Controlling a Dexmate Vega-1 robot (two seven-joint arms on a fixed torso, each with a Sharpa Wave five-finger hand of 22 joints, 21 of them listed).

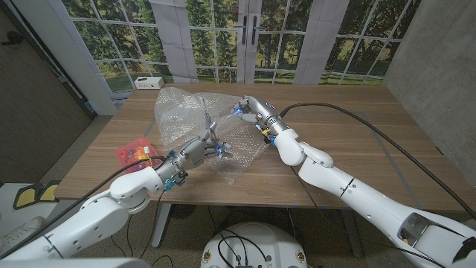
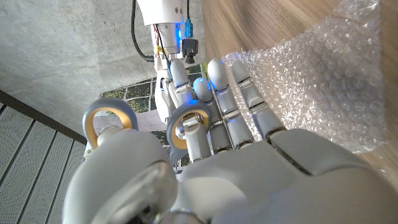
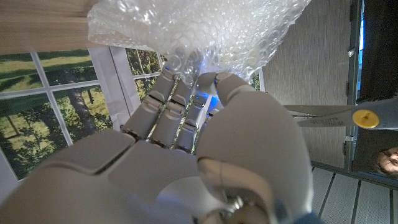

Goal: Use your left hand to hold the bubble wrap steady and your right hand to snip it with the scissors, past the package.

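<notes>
Sitting near the wooden table's (image 1: pixel 349 134) left edge, a red package (image 1: pixel 134 152) lies well apart from the white box (image 1: pixel 148 82) at the far left corner. Just right of the package, the left arm reaches in from the lower corner, and the left hand (image 1: pixel 207 149) meets the near side of the bubble wrap (image 1: pixel 195 112).

It is this hand, not the right, that carries the scissors (image 1: pixel 207 125), whose grey blades point up and away over the plastic in the head view. The left wrist view shows the two grey handle loops, one (image 2: pixel 189 111) around a finger and the other on the thumb. The remaining fingers (image 2: pixel 245 93) lie straight and close together, stretched toward the edge of the wrap (image 2: pixel 323 68).

The clear sheet rises in a crumpled heap at mid-table, and a flatter flap trails toward the near edge. It does not touch the package.

At the heap's far right edge the right hand (image 1: pixel 247 109) grips the plastic, its arm crossing the table from the lower right corner. Seen from the right wrist, its fingers (image 3: pixel 163 102) are curled together with their tips buried in the bunched bubble wrap (image 3: pixel 199 28). The scissor blades and their yellow pivot (image 3: pixel 364 118) show off to one side, apart from this hand.
</notes>
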